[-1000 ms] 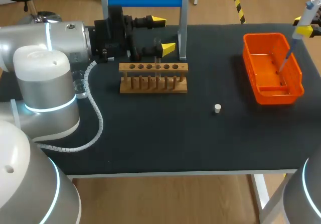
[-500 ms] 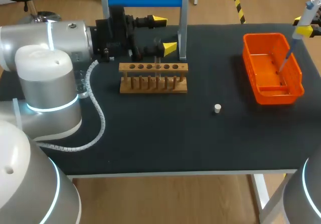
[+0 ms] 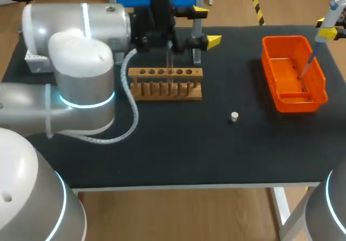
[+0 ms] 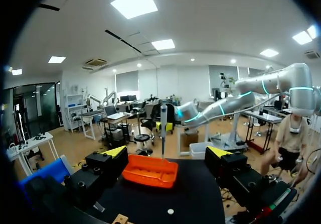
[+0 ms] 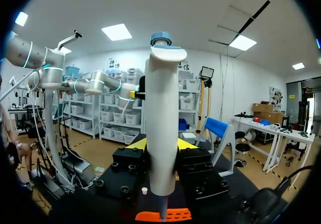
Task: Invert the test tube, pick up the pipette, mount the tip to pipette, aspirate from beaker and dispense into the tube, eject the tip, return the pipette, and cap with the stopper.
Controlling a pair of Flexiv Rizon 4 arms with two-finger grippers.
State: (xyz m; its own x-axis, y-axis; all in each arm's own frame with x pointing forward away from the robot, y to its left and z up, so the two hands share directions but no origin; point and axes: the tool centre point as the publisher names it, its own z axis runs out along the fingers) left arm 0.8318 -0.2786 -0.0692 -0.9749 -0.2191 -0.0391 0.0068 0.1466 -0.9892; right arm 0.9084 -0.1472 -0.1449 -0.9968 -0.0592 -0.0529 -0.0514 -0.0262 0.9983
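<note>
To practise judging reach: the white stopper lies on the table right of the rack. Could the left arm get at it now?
Probably yes: the stopper sits alone on bare table, the left end effector is open and empty, and the pipette is away over the orange bin.

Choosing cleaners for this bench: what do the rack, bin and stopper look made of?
Rack: wood, likely; matte light brown with dowel pegs.
Bin: plastic, probably; bright orange, smooth moulded walls with a slight sheen.
Stopper: small, off-white, matte; rubber or cork perhaps, too small to tell.
</note>
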